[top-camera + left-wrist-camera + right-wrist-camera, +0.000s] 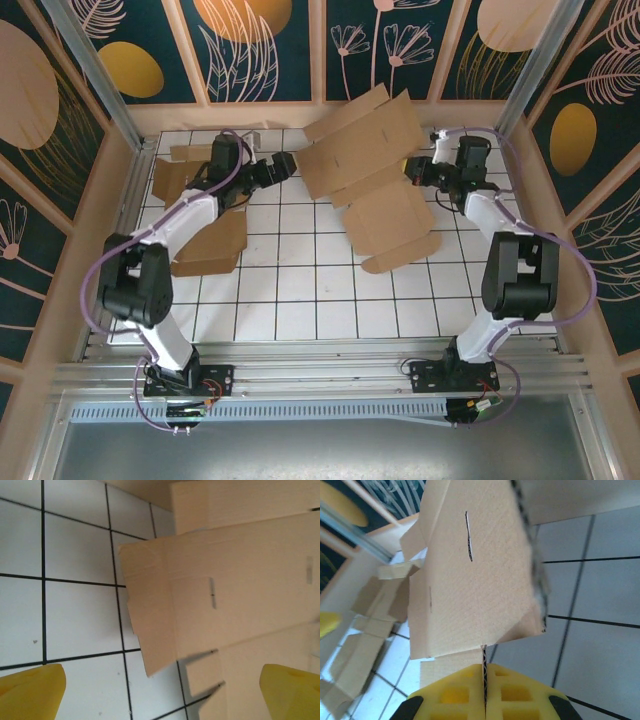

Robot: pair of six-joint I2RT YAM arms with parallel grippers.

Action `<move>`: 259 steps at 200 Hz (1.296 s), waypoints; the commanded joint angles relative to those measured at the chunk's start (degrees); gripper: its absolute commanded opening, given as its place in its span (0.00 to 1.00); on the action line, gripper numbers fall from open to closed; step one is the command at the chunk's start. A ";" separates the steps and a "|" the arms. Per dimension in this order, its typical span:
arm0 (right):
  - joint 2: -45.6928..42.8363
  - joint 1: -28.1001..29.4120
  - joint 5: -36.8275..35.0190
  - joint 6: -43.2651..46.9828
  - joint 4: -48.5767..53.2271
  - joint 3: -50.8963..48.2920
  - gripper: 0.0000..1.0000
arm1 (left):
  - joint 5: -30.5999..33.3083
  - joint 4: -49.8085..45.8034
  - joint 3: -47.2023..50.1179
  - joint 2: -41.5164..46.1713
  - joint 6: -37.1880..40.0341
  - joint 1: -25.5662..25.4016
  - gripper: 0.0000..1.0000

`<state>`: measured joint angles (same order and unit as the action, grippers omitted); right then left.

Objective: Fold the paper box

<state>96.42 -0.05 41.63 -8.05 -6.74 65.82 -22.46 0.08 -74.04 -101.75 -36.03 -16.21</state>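
The paper box (pixel 375 180) is an unfolded brown cardboard blank, lying partly lifted at the back centre of the tiled table (pixel 300 300). My right gripper (pixel 413 170) is at its right edge. In the right wrist view the yellow fingers (pixel 455 695) of that gripper (pixel 485 669) are shut on a thin cardboard edge, and the box's panel (pixel 475 580) rises above them. My left gripper (pixel 290 165) sits just left of the box, open. In the left wrist view its yellow fingertips (pixel 30 692) stand wide apart, with a box flap (pixel 155 625) ahead of the gripper (pixel 162 685) and nothing between them.
One more flat cardboard blank lies on the left of the table, partly under the left arm (pixel 205 245) and reaching to the back left (pixel 178 175). Patterned enclosure walls (pixel 60 120) and metal posts close in the table on three sides.
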 commanded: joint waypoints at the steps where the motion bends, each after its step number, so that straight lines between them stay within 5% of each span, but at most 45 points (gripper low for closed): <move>1: -2.61 1.11 6.33 -3.43 -6.17 -2.63 0.00 | -9.91 3.31 -2.24 -6.48 1.00 1.73 0.99; 32: -3.86 1.44 10.62 -7.77 -9.64 -3.80 0.00 | -22.67 18.39 1.73 -10.51 0.74 3.21 0.99; 68: -4.97 2.63 14.04 -10.84 -11.98 -3.51 0.00 | -20.39 21.58 -1.41 -18.28 -0.62 4.03 0.99; 102: -5.60 2.87 14.55 -14.63 -14.69 -3.33 0.00 | -25.97 30.18 -5.73 -25.08 -4.70 4.08 0.99; 147: -4.28 2.95 17.46 -23.00 -22.26 -2.43 0.00 | -35.51 57.52 -5.22 -30.51 -19.64 4.12 0.99; 196: -2.79 2.89 19.25 -31.89 -32.11 -2.02 0.00 | -35.09 76.91 -10.94 -39.72 -36.66 3.99 0.99; 259: -1.50 3.67 20.69 -40.03 -41.65 -3.42 0.00 | -32.75 78.77 -14.54 -40.78 -35.04 2.67 0.99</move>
<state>94.50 2.72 60.01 -42.92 -39.79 62.33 -55.24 72.03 -86.48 -143.55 -71.48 -12.88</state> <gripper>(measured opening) 0.057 0.988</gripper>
